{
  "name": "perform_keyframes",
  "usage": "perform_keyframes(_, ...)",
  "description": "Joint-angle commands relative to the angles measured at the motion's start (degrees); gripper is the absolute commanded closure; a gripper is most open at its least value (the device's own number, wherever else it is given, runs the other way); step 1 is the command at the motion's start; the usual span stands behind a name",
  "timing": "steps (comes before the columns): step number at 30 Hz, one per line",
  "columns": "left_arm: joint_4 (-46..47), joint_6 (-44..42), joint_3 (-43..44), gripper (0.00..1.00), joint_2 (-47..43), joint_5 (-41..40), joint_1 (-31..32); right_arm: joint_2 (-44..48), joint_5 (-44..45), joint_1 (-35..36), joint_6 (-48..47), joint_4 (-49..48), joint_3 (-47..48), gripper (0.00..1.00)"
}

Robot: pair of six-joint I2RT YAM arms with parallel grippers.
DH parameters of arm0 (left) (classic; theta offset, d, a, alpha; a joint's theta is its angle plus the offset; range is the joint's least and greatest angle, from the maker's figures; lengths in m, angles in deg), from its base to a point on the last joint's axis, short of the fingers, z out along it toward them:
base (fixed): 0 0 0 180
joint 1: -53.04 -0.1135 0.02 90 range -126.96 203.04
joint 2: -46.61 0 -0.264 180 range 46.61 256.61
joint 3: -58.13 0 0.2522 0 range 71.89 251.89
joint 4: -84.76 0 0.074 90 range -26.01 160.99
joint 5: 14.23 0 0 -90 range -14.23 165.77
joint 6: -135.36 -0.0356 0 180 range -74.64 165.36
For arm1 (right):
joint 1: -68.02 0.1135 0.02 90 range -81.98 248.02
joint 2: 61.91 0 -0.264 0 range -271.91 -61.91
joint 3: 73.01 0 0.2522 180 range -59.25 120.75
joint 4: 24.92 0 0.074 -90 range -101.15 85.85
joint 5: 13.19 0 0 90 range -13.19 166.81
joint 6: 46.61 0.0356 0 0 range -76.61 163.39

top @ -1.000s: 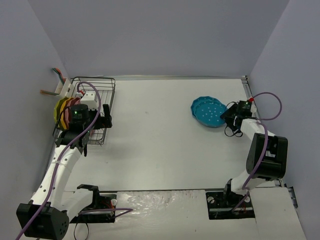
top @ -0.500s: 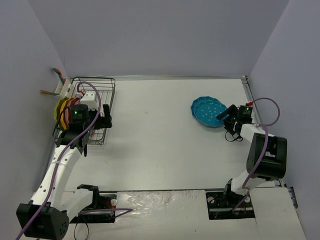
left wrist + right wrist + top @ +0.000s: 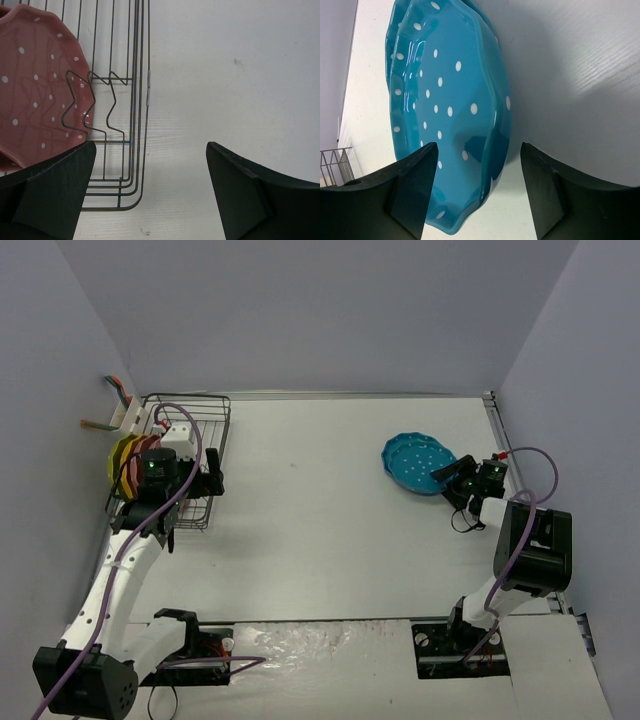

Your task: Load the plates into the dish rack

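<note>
White arms (image 3: 115, 580) – black joints, purple cables (image 3: 533, 465)

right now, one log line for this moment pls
phase: reaching for blue plate | right gripper: open, straddling plate rim, not closed | left gripper: open, empty, over dish rack edge | pink plate racked

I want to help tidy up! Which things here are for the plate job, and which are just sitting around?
For the job:
blue plates
plates already in the rack
dish rack
right gripper, open at the blue plates' rim

Just sitting around:
white caddy
utensils with orange handles
</note>
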Motion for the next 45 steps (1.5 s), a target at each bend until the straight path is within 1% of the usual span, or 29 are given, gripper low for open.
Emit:
perform_keyframes(1,3.3,-0.6,2.2,0.1,-0.2,-0.1,0.4,0.3,-2.3,-0.9,2.0,-7.8,-0.7,0.43)
perform_keyframes(8,3.3,-0.6,2.1,0.1,0.0,-0.1,0.4,0.1,-3.6,-1.8,3.9,-10.5,-2.1,0.57)
perform_keyframes(10,3.4,-0.6,2.1,0.1,0.0,-0.2,0.4,0.4,-3.6,-1.8,4.1,-10.8,-2.4,0.64)
perform_keyframes(12,3.4,-0.7,2.1,0.1,0.0,-0.2,0.4,0.5,-3.7,-2.2,4.1,-10.7,-2.3,0.67)
perform_keyframes(17,3.5,-0.6,2.0,0.11,0.1,-0.2,0.4,1.4,-4.4,-2.5,4.8,-11.2,-2.6,0.86)
perform_keyframes(23,4.0,2.0,2.4,0.1,-0.7,1.2,0.5,4.6,-6.3,-2.6,6.7,-11.5,-2.1,0.98)
perform_keyframes(27,4.2,6.5,3.3,0.1,-1.5,3.2,1.3,7.2,-8.0,-2.6,8.6,-12.6,-1.2,1.0)
perform_keyframes(34,3.1,11.7,6.3,0.1,-1.9,3.5,6.4,11.8,-11.9,-2.5,11.6,-16.9,-0.7,1.0)
perform_keyframes(38,6.7,18.6,7.2,0.1,-1.5,5.6,9.6,14.0,-16.5,-2.2,15.0,-20.7,-0.2,1.0)
perform_keyframes(42,11.3,25.2,7.4,0.09,1.0,8.0,12.6,14.8,-20.2,0.4,17.7,-25.2,0.6,1.0)
perform_keyframes(45,14.3,30.9,8.4,0.09,3.9,9.1,15.9,14.2,-22.3,5.3,19.2,-28.4,1.3,1.0)
